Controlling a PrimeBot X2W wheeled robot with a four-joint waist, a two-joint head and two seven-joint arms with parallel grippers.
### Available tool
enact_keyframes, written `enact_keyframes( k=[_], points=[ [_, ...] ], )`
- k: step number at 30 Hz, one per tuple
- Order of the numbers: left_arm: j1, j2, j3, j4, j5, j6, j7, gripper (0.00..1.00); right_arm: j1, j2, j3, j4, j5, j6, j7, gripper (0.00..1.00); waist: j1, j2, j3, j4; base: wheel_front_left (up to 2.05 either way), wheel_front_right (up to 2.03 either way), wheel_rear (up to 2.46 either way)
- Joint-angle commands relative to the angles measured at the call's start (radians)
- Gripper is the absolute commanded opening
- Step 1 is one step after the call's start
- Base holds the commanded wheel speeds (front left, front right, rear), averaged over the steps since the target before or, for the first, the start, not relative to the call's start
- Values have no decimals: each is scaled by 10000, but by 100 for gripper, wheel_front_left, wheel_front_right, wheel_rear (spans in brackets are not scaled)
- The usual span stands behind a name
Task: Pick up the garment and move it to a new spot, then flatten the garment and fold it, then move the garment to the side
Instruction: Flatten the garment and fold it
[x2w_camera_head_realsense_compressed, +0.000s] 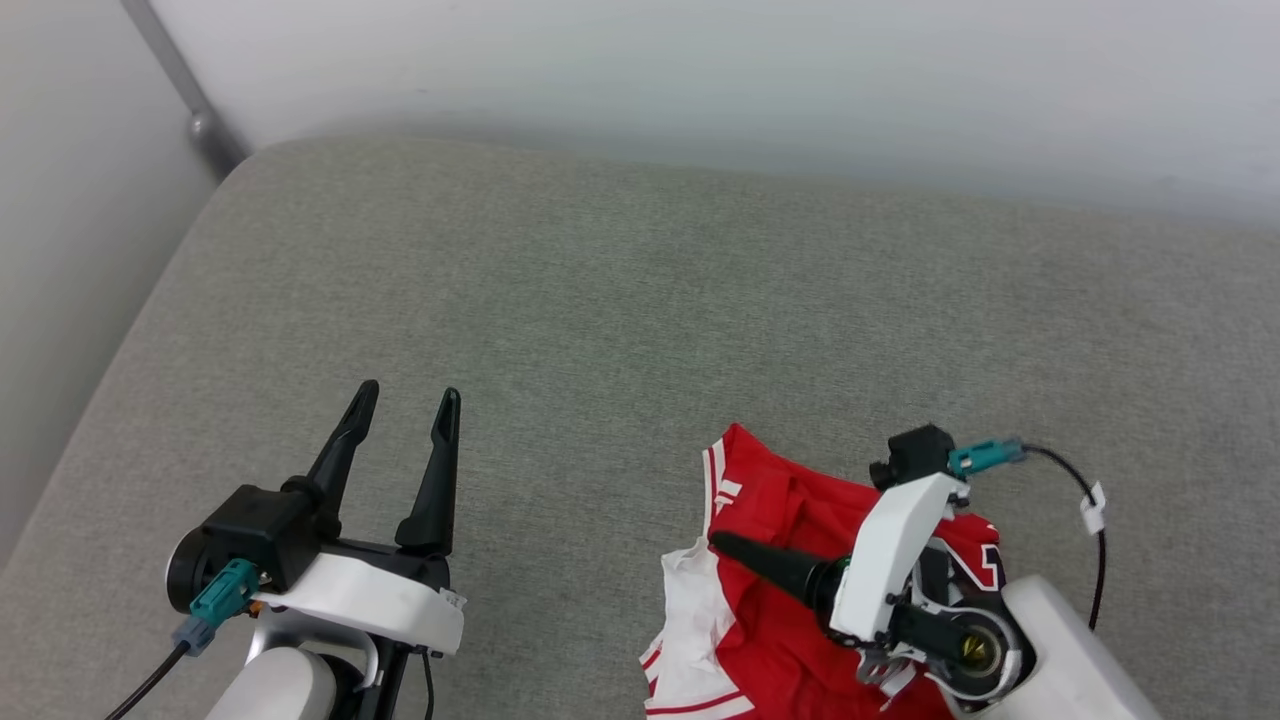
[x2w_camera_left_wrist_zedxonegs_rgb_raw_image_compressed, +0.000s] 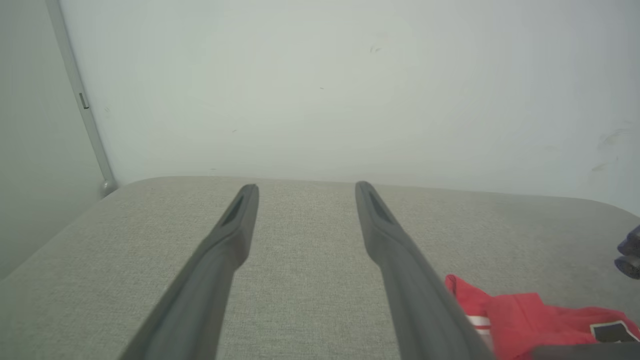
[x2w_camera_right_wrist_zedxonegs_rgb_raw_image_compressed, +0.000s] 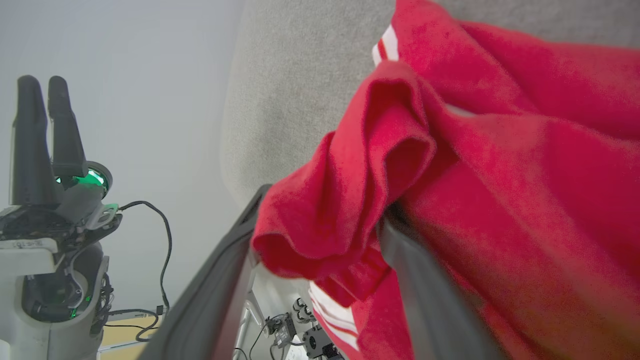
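Grey woven cushion (x2w_camera_head_realsense_compressed: 600, 300), white wall (x2w_camera_head_realsense_compressed: 700, 70): soft crumpled red garment (x2w_camera_head_realsense_compressed: 770, 620) at the near edge, striped sleeve pointing away, bunched between the right gripper's (x2w_camera_head_realsense_compressed: 725, 543) spread fingers; left gripper (x2w_camera_head_realsense_compressed: 410, 395) wide.

No whole word or number legible.

Garment (x2w_camera_head_realsense_compressed: 790, 520): one black, white-outlined character fragment (x2w_camera_head_realsense_compressed: 988, 566) on the red cloth at the garment's right side, part hidden by the right arm (x2w_camera_head_realsense_compressed: 890, 550). Possibly a "1", not certain.

Left wrist view: a like fragment (x2w_camera_left_wrist_zedxonegs_rgb_raw_image_compressed: 607, 332) at the garment's right end, unreadable.

Left arm (x2w_camera_right_wrist_zedxonegs_rgb_raw_image_compressed: 45, 310), well apart from the garment: small printed label (x2w_camera_right_wrist_zedxonegs_rgb_raw_image_compressed: 25, 244), too small to read.
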Motion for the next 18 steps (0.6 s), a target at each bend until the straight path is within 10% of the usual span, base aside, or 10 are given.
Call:
enact_keyframes(
  k=[1,11,18],
  points=[
    [-78,-9,27,36,38,-13,-67,100,-198,-346,181,-274,-212,-5,-69,100,-1,0,36,-133,0,0,0],
    [173,149,240,123,23,114,-129,100,360,-2986,264,-2519,-3544,-5,-1353,100,-1,0,-255,-1003,0,0,0],
    [503,243,415,54,-87,367,-66,100,1652,-2960,-2388,-3377,-7127,-5,-2379,100,-1,0,-573,-1499,0,0,0]
  ],
)
